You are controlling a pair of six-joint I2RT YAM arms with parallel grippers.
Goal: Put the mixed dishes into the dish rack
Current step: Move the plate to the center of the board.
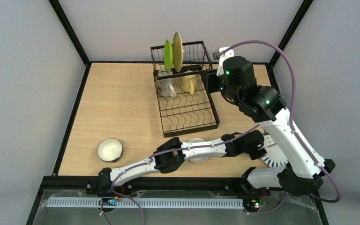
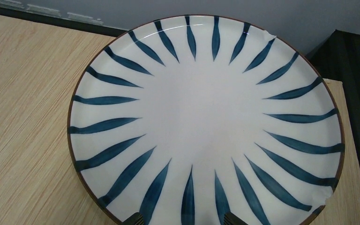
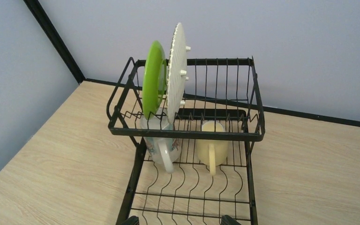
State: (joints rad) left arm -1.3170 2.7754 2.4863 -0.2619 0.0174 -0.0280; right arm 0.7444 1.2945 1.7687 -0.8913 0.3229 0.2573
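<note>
While the left claw (image 2: 183, 220) stands fully open and holds nothing, the round white ceramic plate with blue radial stripes (image 2: 201, 117) lies flat on the light wooden bench (image 2: 23, 117) directly ahead of and below it. The right claw (image 3: 180, 220), likewise wide open and empty, faces the black wire dish rack (image 3: 187, 133) just ahead of it. In the raised basket beyond it, a flat green plate (image 3: 153, 79) and a round white plate (image 3: 177, 70) with small pegs on its back stand on edge side by side, with a pale yellow mug (image 3: 212, 147) on the lower tray beneath. Hazard: because the striped plate lies flat, one finger must pass under its rim, and a finger that strikes the rim instead is likely to push the plate away. The bench edge lies close beyond the plate, to the right of the left claw, so such a push could carry it against the wall there. A shallow bite on the glazed rim may also let the plate slip during the lift.
</note>
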